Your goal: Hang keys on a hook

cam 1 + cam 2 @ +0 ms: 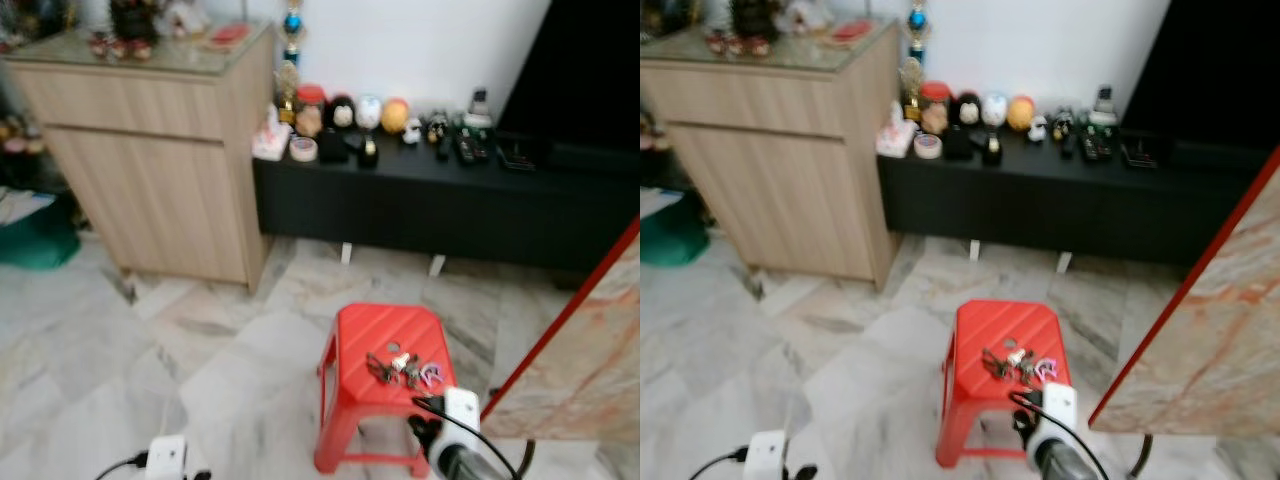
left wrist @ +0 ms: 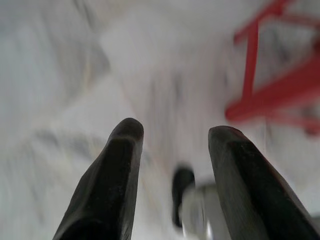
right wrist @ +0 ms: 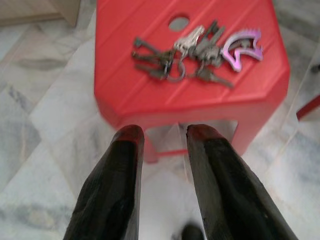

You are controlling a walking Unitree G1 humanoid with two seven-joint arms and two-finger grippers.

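**Right gripper parted and empty short of the stool; keys lie on the seat**

The right gripper (image 3: 161, 137), two long black fingers on a silver arm, sits low in front of the small red plastic stool (image 3: 150, 102). Its fingers are parted with a narrow gap between them and hold nothing; their tips are just short of the stool's near edge, apart from it.

The bunch of metal keys on a ring with a pink-purple fob (image 3: 195, 50) lies flat on the stool's ribbed seat, toward the near side, just beside a small round hole in the seat. The fob rests at one end of the bunch, and the keys fan out from the ring.

The left gripper (image 2: 172, 135) points down at the pale marbled tile floor (image 1: 120, 330), fingers spread wide and empty; the picture is blurred. Red stool legs show to one side of it.

Beyond the stool, a light wooden cabinet (image 1: 150, 170) stands on the robot's left, beside a long low black bench (image 1: 440, 205) carrying small ornaments and remote controls against a white wall. A red-edged marbled panel (image 1: 590, 350) leans in on the right. The left gripper's white housing shows at near left.
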